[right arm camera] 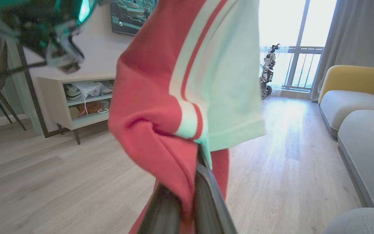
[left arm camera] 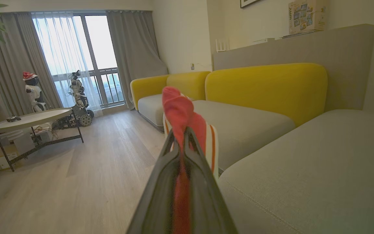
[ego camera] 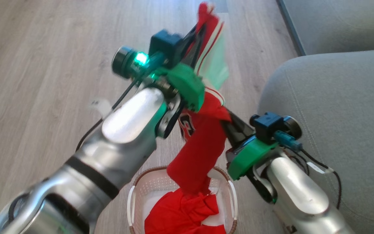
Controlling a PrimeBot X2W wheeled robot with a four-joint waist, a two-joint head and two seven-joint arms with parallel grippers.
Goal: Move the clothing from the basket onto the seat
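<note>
Pinching the clothing with both hands: left hand pressed shut on a striped end up high, right hand clamped on a red fold lower down, just beside the seat edge. The rest trails below them into the basket. Bare floor opens left of the left hand. Left wrist view adds yellow sofa backs ahead.
</note>
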